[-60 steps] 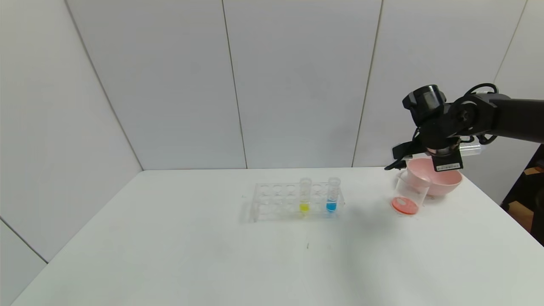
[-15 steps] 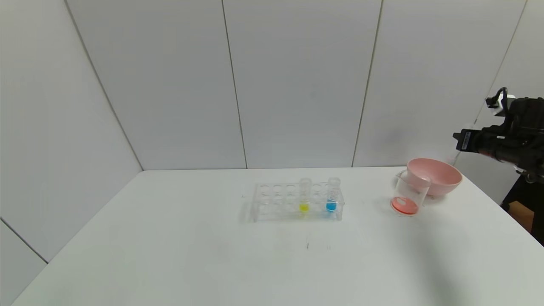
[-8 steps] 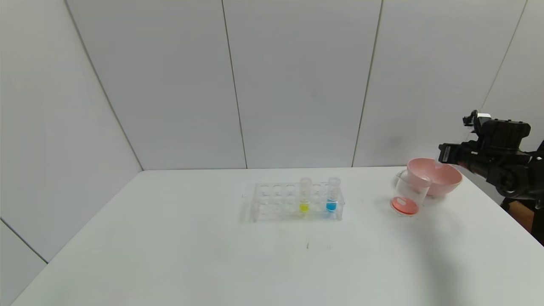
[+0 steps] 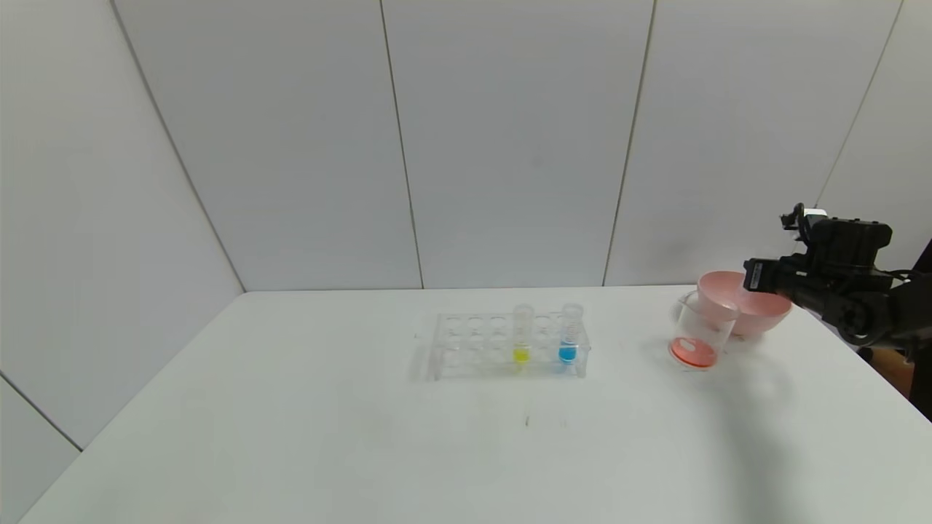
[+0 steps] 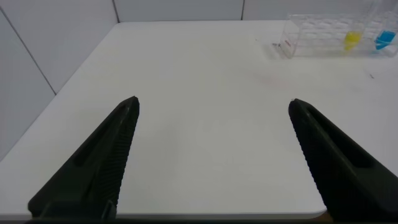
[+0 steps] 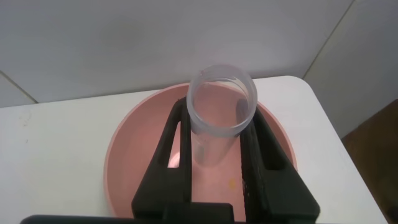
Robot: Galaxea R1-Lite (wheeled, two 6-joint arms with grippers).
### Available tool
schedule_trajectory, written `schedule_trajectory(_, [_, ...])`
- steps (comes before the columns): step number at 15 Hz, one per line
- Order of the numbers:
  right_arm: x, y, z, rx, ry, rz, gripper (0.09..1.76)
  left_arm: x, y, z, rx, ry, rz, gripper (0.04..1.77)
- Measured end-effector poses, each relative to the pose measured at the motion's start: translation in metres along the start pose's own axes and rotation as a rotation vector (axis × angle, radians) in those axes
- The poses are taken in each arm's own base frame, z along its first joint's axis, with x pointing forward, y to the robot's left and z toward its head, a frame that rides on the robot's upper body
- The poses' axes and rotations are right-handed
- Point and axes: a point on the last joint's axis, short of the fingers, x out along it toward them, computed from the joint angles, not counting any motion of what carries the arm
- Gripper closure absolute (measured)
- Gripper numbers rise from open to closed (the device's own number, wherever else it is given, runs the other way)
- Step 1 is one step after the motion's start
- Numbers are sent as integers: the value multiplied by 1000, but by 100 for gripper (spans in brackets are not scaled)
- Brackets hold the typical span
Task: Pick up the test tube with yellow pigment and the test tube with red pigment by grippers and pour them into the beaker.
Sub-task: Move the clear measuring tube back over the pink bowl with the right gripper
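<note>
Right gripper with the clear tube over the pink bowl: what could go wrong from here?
1. The right gripper is shut on the emptied clear plastic test tube above the round pink bowl; a drop might bounce the tube out.
2. The small clear glass beaker with red liquid stands right beside the bowl; the arm could knock it.

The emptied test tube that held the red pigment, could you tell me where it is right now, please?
The test tube with red pigment is clamped in the right gripper, above the pink bowl at the table's far right.
</note>
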Motion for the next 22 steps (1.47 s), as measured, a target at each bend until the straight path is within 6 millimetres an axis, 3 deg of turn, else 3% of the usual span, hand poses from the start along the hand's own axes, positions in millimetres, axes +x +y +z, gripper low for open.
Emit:
schedule_trajectory(16, [0, 1, 4, 0, 3, 1, 133, 0, 0, 0, 0, 0, 0, 9])
schedule_trajectory(22, [-17, 6, 15, -7, 105, -21, 133, 0, 0, 0, 0, 0, 0, 9])
